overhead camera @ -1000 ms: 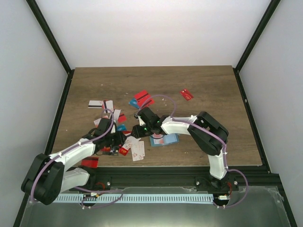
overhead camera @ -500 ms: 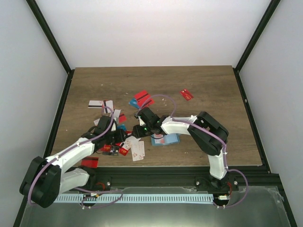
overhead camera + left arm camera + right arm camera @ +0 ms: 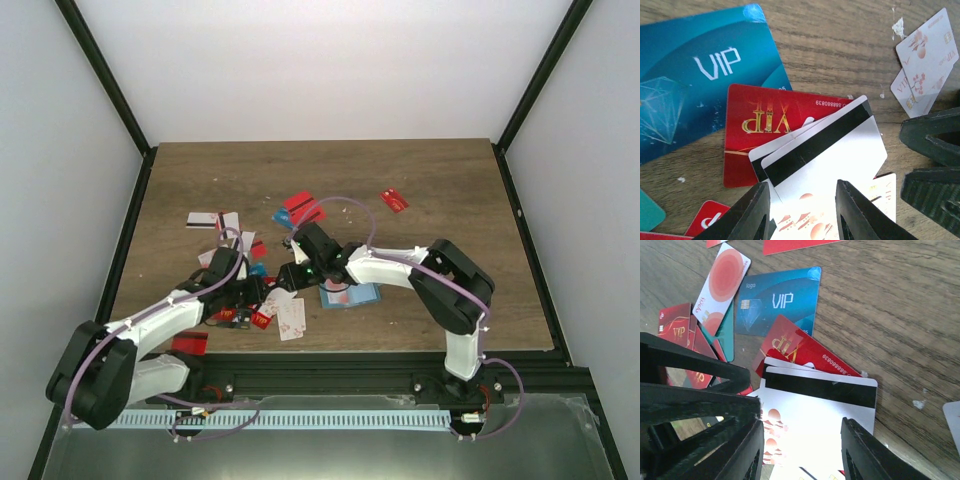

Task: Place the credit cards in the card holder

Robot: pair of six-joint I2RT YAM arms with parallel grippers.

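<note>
Many credit cards lie in a heap left of centre (image 3: 250, 275). A white card with a black stripe (image 3: 825, 150) lies on top of a red VIP card (image 3: 755, 125), next to a blue VIP card (image 3: 700, 75). My left gripper (image 3: 805, 212) is open, its jaws straddling the white card. My right gripper (image 3: 805, 452) is open too, over the same white striped card (image 3: 820, 405) from the other side. The two grippers nearly meet in the top view, left gripper (image 3: 262, 291) and right gripper (image 3: 288, 276). The teal-blue card holder (image 3: 352, 295) lies open under the right arm.
Red cards (image 3: 300, 208) lie further back, one red card (image 3: 394, 200) to the back right. White striped cards (image 3: 212, 220) are at the back left. A red card (image 3: 190, 343) and a white card (image 3: 291, 318) lie near the front edge.
Both arms have shifted only slightly; the right arm's elbow has moved a little to the right. Both grippers stay over the card heap, close together.
</note>
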